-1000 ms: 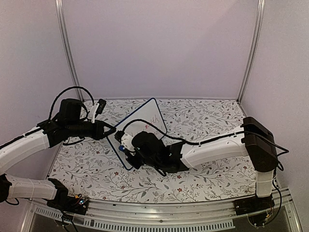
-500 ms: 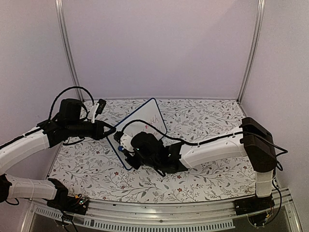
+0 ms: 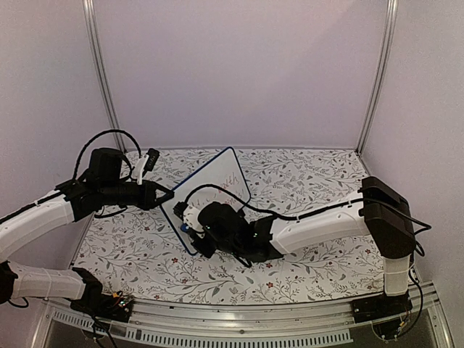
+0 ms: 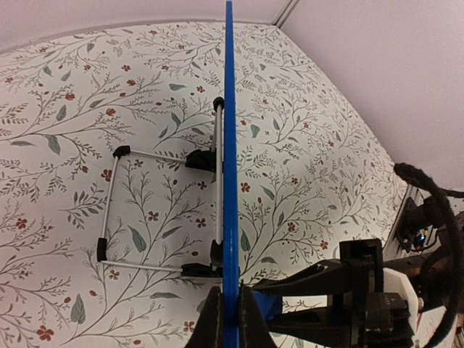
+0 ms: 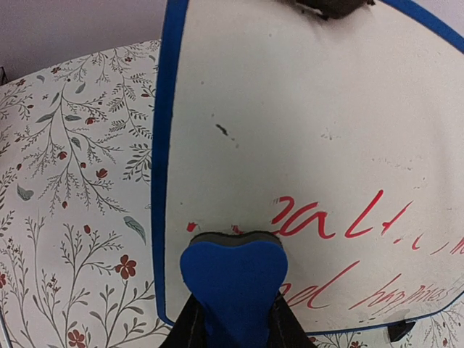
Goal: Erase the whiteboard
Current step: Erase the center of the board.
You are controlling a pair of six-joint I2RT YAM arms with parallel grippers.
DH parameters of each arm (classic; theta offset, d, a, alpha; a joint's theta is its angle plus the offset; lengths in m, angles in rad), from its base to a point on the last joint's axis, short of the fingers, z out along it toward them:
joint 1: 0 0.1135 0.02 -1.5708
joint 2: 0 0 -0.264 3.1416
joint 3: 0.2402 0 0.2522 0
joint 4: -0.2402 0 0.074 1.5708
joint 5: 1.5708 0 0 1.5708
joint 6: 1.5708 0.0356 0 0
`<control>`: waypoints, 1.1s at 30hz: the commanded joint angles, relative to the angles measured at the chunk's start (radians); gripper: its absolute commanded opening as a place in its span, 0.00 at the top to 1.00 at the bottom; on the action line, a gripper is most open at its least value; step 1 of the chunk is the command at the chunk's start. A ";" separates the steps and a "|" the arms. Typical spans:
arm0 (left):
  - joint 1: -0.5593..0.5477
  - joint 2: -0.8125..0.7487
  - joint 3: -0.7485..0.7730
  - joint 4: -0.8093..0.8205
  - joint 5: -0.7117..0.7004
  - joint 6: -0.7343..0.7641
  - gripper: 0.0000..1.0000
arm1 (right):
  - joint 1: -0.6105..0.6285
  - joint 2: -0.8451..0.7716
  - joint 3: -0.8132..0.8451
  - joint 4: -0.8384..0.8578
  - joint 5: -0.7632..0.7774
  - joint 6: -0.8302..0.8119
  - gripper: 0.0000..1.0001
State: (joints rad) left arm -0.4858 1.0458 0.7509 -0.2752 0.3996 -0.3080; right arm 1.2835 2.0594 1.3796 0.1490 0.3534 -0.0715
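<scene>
The whiteboard (image 3: pixel 217 177) stands tilted on its wire stand at the table's left middle. Its white face (image 5: pixel 304 130) carries red handwriting (image 5: pixel 341 217) across the lower part, with faint smudges above. My left gripper (image 3: pixel 165 194) is shut on the board's blue edge (image 4: pixel 229 145), a finger on each side, as the left wrist view (image 4: pixel 230 319) shows. My right gripper (image 3: pixel 190 226) is shut on a blue eraser (image 5: pixel 232 279). The eraser's grey pad presses on the board's face near its lower left corner, just left of the red writing.
The floral tablecloth (image 3: pixel 312 181) covers the table, which has walls on three sides and metal posts (image 3: pixel 101 80) at the back corners. The board's wire stand (image 4: pixel 119 210) rests on the cloth behind it. A black cable (image 3: pixel 109 134) loops over the left arm.
My right gripper has slid the eraser slightly toward the near edge across the board. The left gripper and the board have not moved.
</scene>
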 commanded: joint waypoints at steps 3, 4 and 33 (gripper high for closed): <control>-0.002 -0.009 0.004 0.002 0.021 -0.002 1.00 | 0.010 0.012 0.069 -0.007 0.014 -0.023 0.84; -0.003 -0.009 0.004 0.002 0.021 -0.003 1.00 | 0.010 0.013 0.074 -0.010 0.014 -0.023 0.84; -0.002 -0.014 0.004 0.003 0.026 -0.002 1.00 | 0.034 0.042 0.013 -0.060 0.067 0.001 0.84</control>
State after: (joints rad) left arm -0.4858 1.0458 0.7509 -0.2752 0.3996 -0.3080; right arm 1.3140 2.0792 1.4117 0.1112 0.4068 -0.0898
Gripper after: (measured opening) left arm 0.014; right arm 0.225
